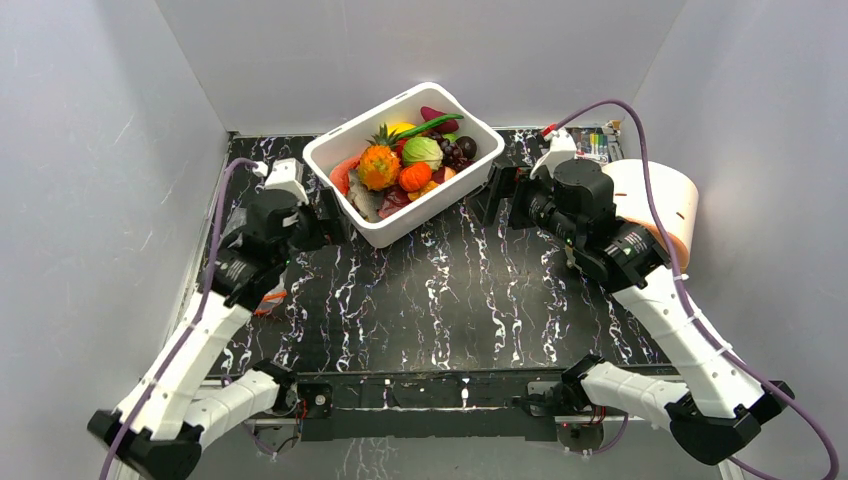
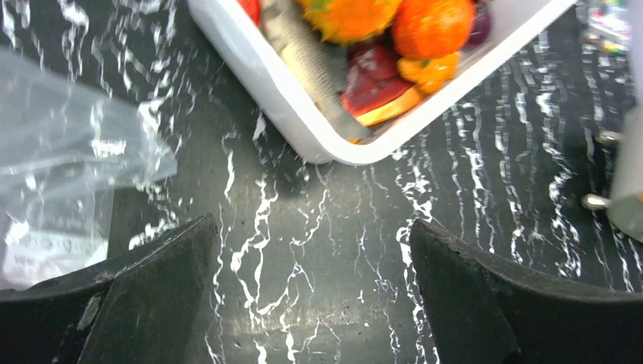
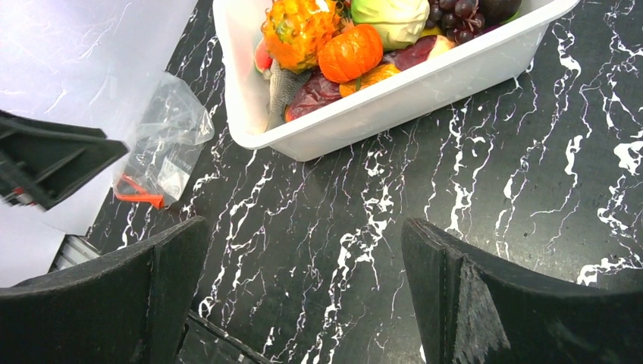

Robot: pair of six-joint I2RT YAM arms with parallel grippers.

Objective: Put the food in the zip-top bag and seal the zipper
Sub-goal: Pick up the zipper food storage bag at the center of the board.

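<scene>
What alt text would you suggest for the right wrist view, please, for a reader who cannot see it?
A white tub of toy food sits on a black marbled table, seen from above the open right pincer. Left of the tub, apart from it, a clear zip-top bag lies empty, its red-orange zipper nearest the camera.

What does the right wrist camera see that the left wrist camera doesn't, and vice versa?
Only the right wrist view shows the thin red-orange zipper strip and the pale green cabbage. Only the left wrist view shows a pale part with metal pegs at its edge. Both show the white plastic tub, the round orange fruit and the clear crinkly bag.
</scene>
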